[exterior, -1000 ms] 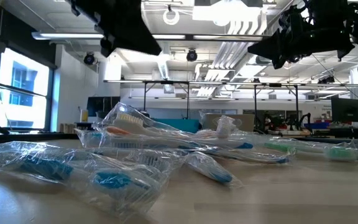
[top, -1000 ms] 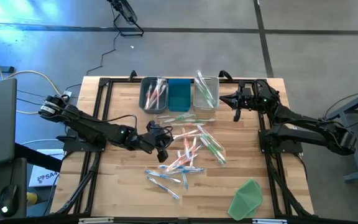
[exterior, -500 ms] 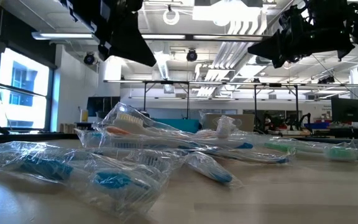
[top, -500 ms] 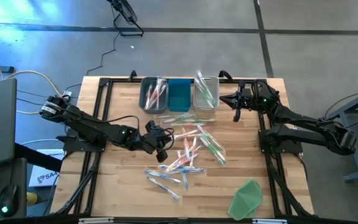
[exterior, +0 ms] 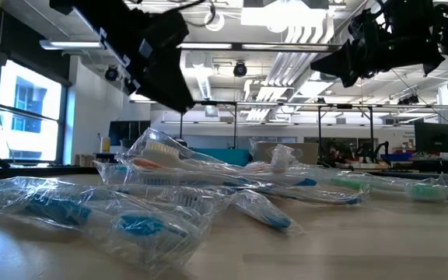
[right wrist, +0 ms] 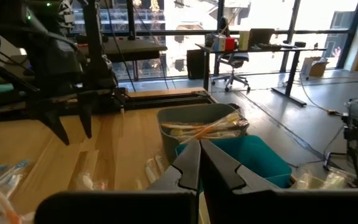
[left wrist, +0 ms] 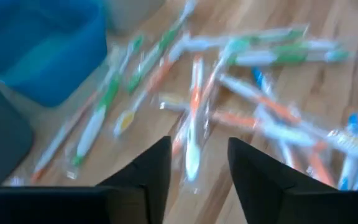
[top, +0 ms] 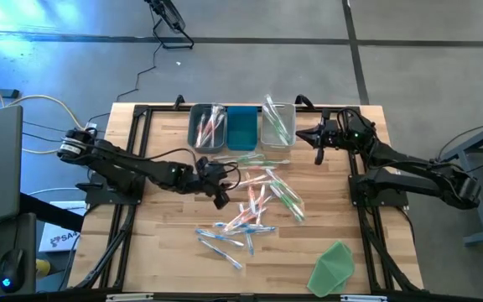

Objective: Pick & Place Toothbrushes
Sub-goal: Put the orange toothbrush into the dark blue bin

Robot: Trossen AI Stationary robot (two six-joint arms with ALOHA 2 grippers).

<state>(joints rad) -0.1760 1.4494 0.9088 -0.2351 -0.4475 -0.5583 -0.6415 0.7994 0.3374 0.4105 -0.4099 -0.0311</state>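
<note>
The left hand (top: 222, 186) is held above the worktop (top: 162, 243) just at nine o'clock of the scattered toothbrushes (top: 254, 205); in the left wrist view its two dark fingers (left wrist: 151, 165) are seen spread apart with nothing between them, and wrapped toothbrushes (left wrist: 194, 118) are seen lying on the wood beyond the gap. In the low view this hand (exterior: 162, 58) is seen hanging over the clear-wrapped pile (exterior: 185, 183) without touching it. The loose toothbrushes are spread over the middle of the worktop, in orange, blue and green. At twelve o'clock of the pile three bins are set side by side: a grey bin (top: 207, 127) with orange brushes in it, a blue bin (top: 242, 127), and a second grey bin (top: 278, 124) with green brushes in it. The right hand (top: 317, 140) is held at three o'clock of the bins, its fingers (right wrist: 188, 165) pressed together on nothing. A green sheet (top: 334, 265) is seen at five o'clock on the worktop.
</note>
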